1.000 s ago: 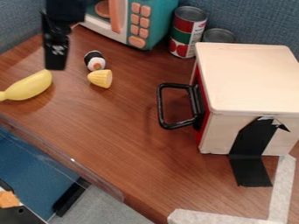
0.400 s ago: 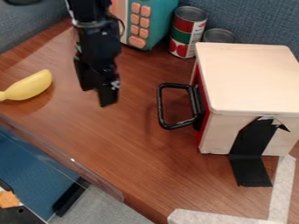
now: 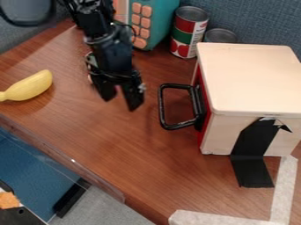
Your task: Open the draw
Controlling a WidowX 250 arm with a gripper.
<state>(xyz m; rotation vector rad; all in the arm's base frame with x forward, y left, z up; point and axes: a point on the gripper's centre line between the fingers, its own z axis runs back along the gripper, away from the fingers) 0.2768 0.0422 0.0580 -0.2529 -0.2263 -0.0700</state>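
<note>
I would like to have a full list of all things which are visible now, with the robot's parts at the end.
wooden box: one, pale with red front, right side
handle: one, black, on the red front
black tape: one strip, black, from box side down to table
pale tape: strips, whitish, lower right
banana: one, yellow, left
toy microwave: one, teal with orange buttons, top
cans: two, one red-green-white, one greyish, behind the box
table: one, brown, under these
arm: one, black, upper left
hand: one, black, open, left of the handle
</note>
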